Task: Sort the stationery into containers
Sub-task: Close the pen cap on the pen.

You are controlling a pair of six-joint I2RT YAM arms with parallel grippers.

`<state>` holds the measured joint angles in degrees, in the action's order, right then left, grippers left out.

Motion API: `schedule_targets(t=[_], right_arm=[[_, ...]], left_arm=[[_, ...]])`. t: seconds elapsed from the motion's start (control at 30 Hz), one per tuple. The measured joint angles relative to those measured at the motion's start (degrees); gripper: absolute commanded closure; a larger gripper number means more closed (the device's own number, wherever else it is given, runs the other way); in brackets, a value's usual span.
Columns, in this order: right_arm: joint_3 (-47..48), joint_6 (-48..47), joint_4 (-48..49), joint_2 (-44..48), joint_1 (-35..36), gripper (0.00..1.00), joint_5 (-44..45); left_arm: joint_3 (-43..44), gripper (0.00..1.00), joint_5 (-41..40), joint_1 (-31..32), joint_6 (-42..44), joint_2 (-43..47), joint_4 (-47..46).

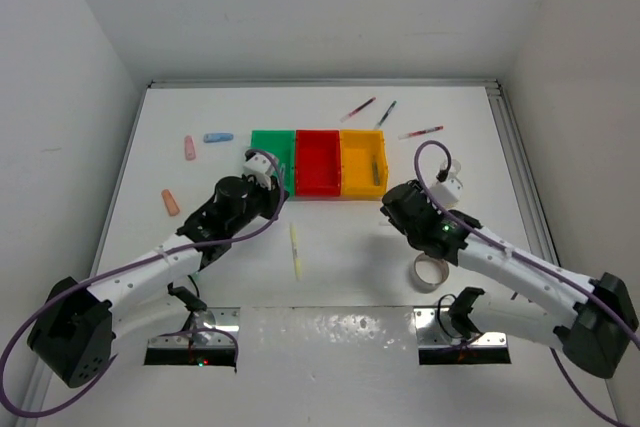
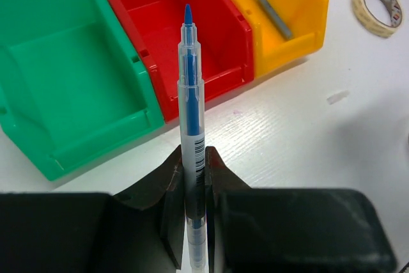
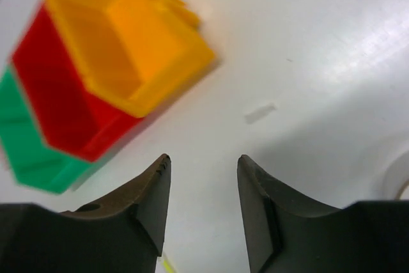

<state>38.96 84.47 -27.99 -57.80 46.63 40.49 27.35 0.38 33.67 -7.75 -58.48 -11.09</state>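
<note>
My left gripper (image 2: 193, 164) is shut on a clear pen with a blue core (image 2: 191, 103), its tip pointing at the red bin (image 2: 167, 27). The green bin (image 2: 70, 87) is on the left and the yellow-orange bin (image 2: 291, 27) on the right, holding a grey pen (image 2: 271, 12). In the top view this gripper (image 1: 264, 183) hangs just in front of the green bin (image 1: 270, 143). My right gripper (image 3: 203, 165) is open and empty above bare table, right of the bins (image 3: 128, 49); in the top view it (image 1: 393, 209) is in front of the yellow bin (image 1: 360, 162).
A pale yellow pen (image 1: 295, 250) lies mid-table. A beige tape roll (image 1: 431, 272) lies by the right arm. Pink (image 1: 190, 148), blue (image 1: 218, 137) and orange-pink (image 1: 171, 203) erasers lie at the left. Red (image 1: 357, 109), dark (image 1: 385, 114) and red (image 1: 421, 132) pens lie behind the bins.
</note>
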Motion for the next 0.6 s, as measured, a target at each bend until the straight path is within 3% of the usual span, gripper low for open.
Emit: schedule_targets(t=[0.13, 0.3, 0.6], right_arm=[[-1.7, 6.1, -2.6, -6.9, -5.9, 0.59, -5.7], [3.3, 8.6, -2.5, -17.8, -12.6, 0.62, -13.7], [4.6, 16.3, 1.6, -27.8, -16.5, 0.67, -25.1]], left_arm=[[0.0, 1.00, -2.3, -0.3, 0.1, 0.6, 0.3], [0.0, 1.00, -5.5, -0.9, 0.8, 1.4, 0.2], [-0.2, 1.00, -9.6, -2.2, 1.5, 3.3, -0.7]])
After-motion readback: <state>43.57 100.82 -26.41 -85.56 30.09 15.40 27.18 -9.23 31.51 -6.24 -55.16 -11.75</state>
